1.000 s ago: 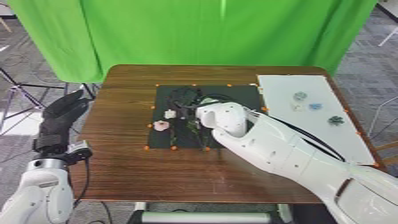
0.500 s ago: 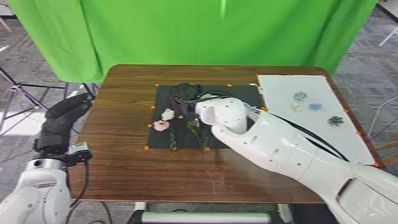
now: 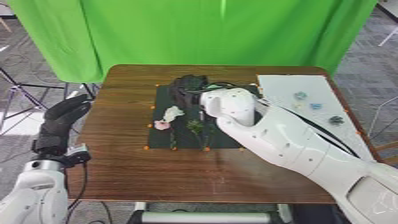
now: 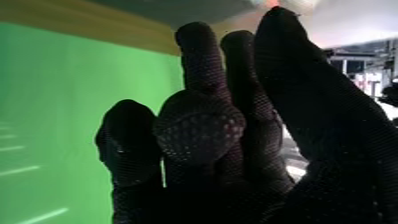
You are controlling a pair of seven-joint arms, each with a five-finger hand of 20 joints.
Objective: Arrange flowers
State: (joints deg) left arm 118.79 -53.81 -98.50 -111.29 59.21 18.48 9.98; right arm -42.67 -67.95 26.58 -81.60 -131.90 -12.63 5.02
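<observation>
1. Condition: my right fingers (image 3: 187, 85) are loosely open, partly bent, with nothing seen in hold; left fingers (image 3: 67, 112) straight, empty, close together.
2. Risk: a low sweep back towards me could drag the white flower (image 3: 170, 112), loose on the dark mat (image 3: 162, 98) just nearside of my right fingers.
3. Count: one white flower; beside it one pink flower (image 3: 161, 125); four small flowers (image 3: 315, 106) on the white board (image 3: 293, 82), right of those fingers. Green stems (image 3: 195, 128): overlapping, number uncertain.
</observation>
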